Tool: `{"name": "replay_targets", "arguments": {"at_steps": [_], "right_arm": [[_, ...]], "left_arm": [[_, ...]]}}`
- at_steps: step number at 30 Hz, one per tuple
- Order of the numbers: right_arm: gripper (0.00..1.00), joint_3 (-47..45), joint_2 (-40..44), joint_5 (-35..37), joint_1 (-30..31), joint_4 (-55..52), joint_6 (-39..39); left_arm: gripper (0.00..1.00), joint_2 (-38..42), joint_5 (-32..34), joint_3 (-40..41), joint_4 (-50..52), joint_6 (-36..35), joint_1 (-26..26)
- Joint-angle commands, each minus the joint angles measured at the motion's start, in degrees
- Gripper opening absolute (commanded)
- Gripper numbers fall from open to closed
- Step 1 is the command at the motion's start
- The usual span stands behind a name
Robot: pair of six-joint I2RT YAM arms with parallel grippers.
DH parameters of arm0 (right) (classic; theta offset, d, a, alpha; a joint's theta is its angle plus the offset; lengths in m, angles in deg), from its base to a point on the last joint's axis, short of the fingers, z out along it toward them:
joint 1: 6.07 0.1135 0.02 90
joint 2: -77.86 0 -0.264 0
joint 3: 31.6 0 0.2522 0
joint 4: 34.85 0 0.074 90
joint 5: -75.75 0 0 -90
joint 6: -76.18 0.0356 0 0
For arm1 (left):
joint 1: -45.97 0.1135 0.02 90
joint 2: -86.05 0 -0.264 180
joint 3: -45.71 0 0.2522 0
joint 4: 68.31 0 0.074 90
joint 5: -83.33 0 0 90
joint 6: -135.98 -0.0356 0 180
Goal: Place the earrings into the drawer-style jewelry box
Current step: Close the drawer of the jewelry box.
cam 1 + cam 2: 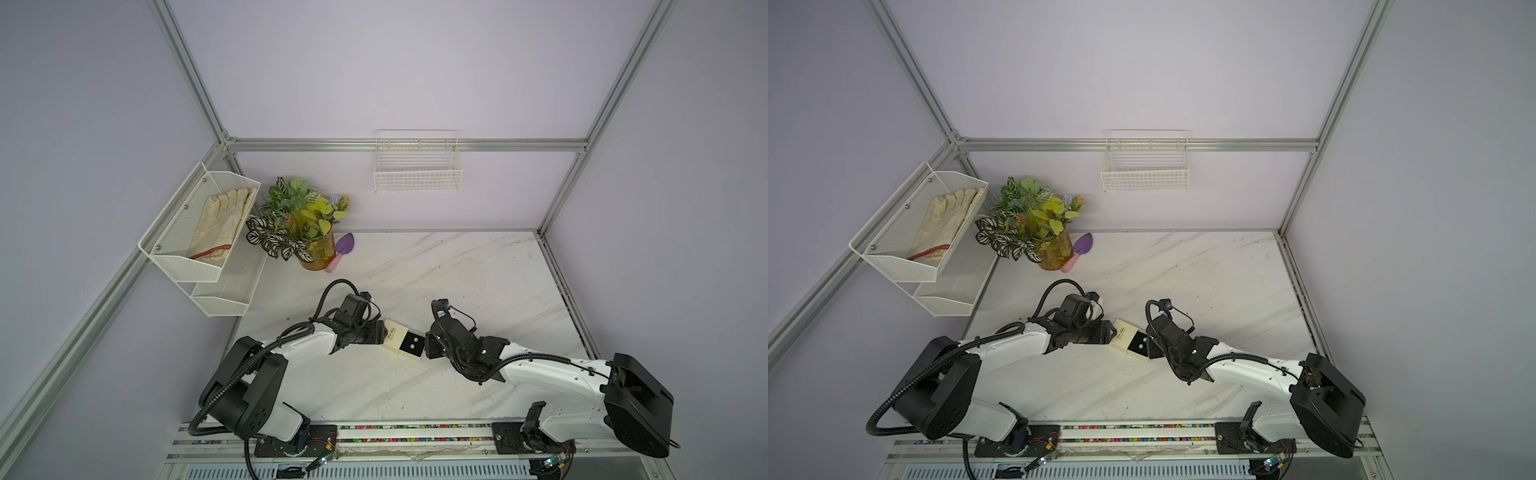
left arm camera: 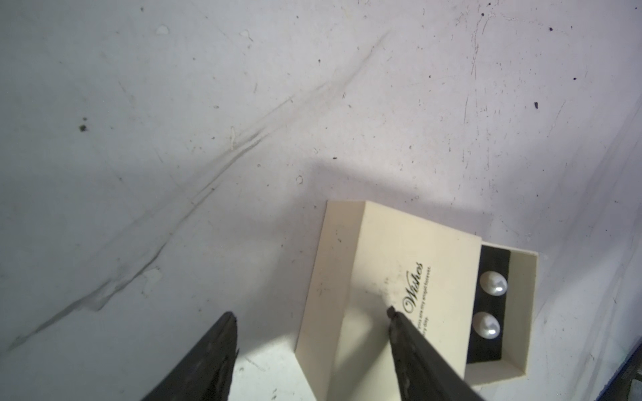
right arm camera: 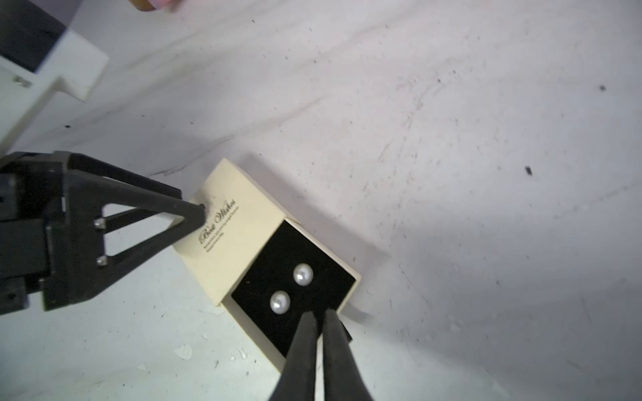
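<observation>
1. Right gripper (image 3: 322, 313): fingers pressed almost together, with only a thin slit between them. The tips sit at the outer front edge of the pulled-out sliding tray (image 2: 523, 305).
2. A small black pull tab (image 3: 346, 334) peeks out just beside one right finger. I can't tell whether it is pinched.
3. Left gripper (image 2: 309, 312): fingers spread and holding nothing. One fingertip (image 3: 200, 208) rests on the cream top of the drawer-style jewelry box (image 1: 394, 332), by the dark script lettering. The other fingertip (image 2: 227, 321) hangs over bare table beside the box.
4. The earrings (image 3: 303, 274) are two shiny white round studs lying side by side on the tray's black lining, close together but apart. Neither gripper touches them.
5. The tray is slid partway out of the box's sleeve toward the right arm. Both studs are in the exposed part in both top views.
6. The box lies flat on the white marble-pattern table (image 1: 478, 270), near its front middle, directly between the two grippers.
7. Far back left corner, well apart from the box: a potted plant (image 1: 299, 224) with a purple trowel (image 1: 344, 246) just beside it.
8. The left wall has a white mesh rack (image 1: 166, 257) with a pale glove (image 1: 220, 220) in its upper bin.
9. A white wire basket (image 1: 417, 176) hangs on the back wall.
</observation>
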Motion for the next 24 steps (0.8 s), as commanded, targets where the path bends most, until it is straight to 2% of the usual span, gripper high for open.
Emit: {"name": "replay_targets", "arguments": {"at_steps": [1,5,9,14,24], "right_arm": [[0.07,2.3,-0.3,1.4,-0.2,-8.2,12.5],[0.06,2.3,-0.3,-5.0,-2.4,-8.6,15.7],[0.06,2.2,-1.0,-16.1,-7.3,-7.9,15.6],[0.08,-1.3,0.4,-24.1,-13.2,-4.3,16.2],[0.11,-2.0,0.8,-24.8,-15.4,-4.2,15.5]], "left_arm": [[0.69,1.8,-1.0,-2.0,0.2,-0.3,-0.2],[0.69,4.1,-1.4,-2.3,0.3,0.4,-0.2],[0.7,7.6,-1.5,-2.6,0.2,1.0,-0.1],[0.69,7.0,-3.3,-2.8,0.2,1.4,0.7],[0.68,1.8,-7.9,-2.6,-1.0,2.0,0.7]]}}
